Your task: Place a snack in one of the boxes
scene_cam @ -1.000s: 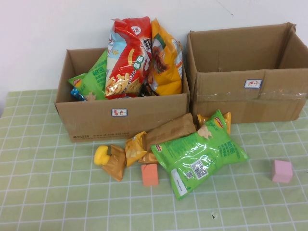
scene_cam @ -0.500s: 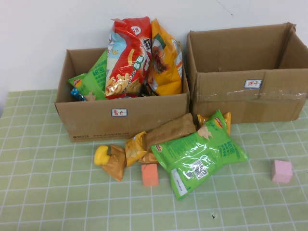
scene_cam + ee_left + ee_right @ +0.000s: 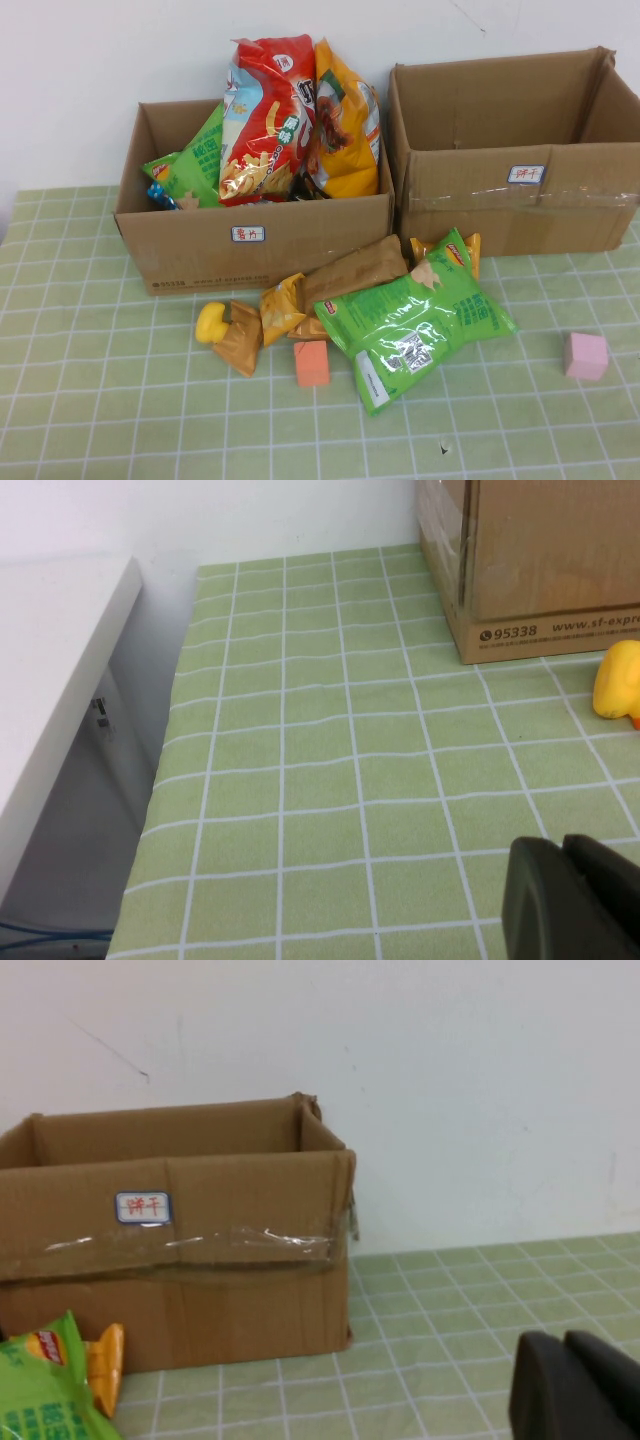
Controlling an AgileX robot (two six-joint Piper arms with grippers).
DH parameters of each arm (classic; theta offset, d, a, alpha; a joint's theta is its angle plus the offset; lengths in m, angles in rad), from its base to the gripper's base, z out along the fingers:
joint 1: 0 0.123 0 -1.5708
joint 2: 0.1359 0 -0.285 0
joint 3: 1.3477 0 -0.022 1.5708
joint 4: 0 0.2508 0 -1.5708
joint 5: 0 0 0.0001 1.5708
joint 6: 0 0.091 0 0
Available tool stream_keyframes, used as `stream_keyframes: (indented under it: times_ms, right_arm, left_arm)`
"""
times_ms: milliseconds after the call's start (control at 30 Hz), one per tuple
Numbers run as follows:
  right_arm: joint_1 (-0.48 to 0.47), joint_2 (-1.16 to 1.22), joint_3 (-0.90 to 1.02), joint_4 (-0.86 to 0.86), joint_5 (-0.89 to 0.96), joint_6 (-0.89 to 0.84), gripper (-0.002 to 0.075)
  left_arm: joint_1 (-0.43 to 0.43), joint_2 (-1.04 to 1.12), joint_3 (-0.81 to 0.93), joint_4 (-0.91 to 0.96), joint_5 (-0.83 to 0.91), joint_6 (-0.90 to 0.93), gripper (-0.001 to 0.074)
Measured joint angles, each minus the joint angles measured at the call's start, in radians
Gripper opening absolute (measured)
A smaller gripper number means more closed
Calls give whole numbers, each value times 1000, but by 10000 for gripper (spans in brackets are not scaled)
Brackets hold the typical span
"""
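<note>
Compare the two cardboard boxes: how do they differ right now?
1. The left box is lower; the right box is taller, with clear tape across its front.
2. The left box holds standing bags, including the red snack; no contents show in the right box.
3. Left label has red characters, right label blue-edged.

Both are open brown cartons against the wall. The left gripper and right gripper hang over the cloth, away from both.

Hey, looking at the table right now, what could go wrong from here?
The red snack bag stands tall in the lower box, well above its rim, so it may topple out. A green bag and small packets crowd that box's front; a reaching arm could drag them. Left pincer hovers well back from the lower box's corner, right pincer well back from the taller box.
</note>
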Motion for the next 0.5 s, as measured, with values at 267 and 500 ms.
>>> stream_keyframes:
  times_ms: [267, 500]
  right_arm:
    - [0, 0, 0, -3, -39, 30, -2]
    - [0, 0, 0, 606, -104, -348, -2]
  left_arm:
    - [0, 0, 0, 0, 0, -3, -3]
    - [0, 0, 0, 0, 0, -3, -3]
